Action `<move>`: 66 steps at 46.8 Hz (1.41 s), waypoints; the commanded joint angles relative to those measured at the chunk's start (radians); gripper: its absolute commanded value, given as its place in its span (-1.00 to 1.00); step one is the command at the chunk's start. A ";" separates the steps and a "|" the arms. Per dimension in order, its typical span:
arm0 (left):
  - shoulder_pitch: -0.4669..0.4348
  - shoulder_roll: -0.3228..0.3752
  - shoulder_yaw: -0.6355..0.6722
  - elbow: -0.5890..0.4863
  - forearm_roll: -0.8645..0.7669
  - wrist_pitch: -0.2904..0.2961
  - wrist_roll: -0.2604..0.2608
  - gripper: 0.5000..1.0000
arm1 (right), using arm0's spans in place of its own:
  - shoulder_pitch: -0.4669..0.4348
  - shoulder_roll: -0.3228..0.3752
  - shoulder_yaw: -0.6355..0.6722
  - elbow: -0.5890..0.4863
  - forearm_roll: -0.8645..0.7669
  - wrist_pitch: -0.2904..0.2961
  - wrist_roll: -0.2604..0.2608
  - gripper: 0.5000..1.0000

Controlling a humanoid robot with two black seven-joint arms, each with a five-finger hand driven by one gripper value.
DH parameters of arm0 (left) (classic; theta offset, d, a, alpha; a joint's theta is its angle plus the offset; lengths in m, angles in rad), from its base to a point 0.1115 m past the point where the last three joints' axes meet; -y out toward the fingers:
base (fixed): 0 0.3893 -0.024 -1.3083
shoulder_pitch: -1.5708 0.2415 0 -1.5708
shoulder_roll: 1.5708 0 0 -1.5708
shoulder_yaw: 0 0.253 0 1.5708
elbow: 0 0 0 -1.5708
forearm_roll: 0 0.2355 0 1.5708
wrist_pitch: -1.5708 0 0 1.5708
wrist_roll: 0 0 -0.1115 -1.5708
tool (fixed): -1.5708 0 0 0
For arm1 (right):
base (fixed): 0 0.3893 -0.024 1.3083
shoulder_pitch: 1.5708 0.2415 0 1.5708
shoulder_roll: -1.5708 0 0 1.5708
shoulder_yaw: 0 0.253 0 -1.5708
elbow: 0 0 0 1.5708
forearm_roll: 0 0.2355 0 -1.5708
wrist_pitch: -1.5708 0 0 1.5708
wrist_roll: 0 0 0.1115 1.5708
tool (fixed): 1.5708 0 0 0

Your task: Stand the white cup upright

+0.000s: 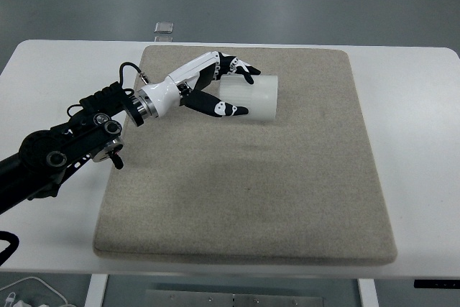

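Note:
A white cup (260, 97) is held on its side above the far middle of the beige mat (273, 192), its length running left to right. My left hand (246, 91) reaches in from the left and wraps the cup's left end. The fingers (237, 67) curl over its top and far side, and the thumb (221, 108) presses along its near side. The black forearm (68, 145) stretches back to the left edge of the view. The cup's opening is hidden by the hand. My right arm is out of view.
The mat covers most of the white table (417, 120). A small grey object (164, 27) sits at the table's far edge, behind the mat's left corner.

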 commanded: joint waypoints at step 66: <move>-0.065 0.064 0.147 0.097 0.039 -0.002 0.023 -0.06 | 0.000 0.000 -0.001 -0.001 0.000 0.000 0.000 0.72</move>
